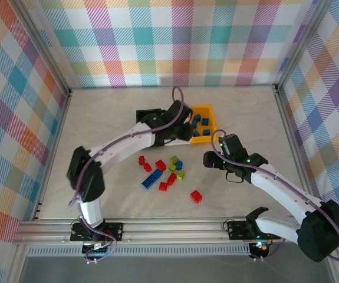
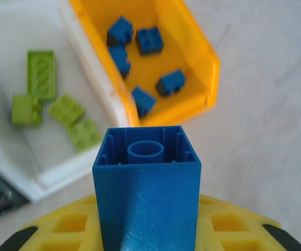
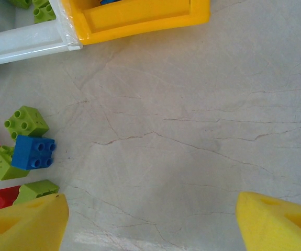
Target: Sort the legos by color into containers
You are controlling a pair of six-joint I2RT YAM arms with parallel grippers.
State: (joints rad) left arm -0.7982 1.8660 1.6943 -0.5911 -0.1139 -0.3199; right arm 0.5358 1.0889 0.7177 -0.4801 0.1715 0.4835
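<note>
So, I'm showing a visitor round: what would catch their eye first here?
The blue brick clamped in the left gripper, looming before the orange-yellow bin of blue bricks. Next, the loose pile of red, blue and green bricks in the middle of the table.

We see bright, even, diffuse light from above in all views. Shadows soft, short beside legos (image 1: pixel 160 165). We find blue brick (image 2: pixel 146 183) huge near left wrist lens, lower face soft. Faint sheen on table (image 3: pixel 192 130), wrist views mildly blurred.
</note>
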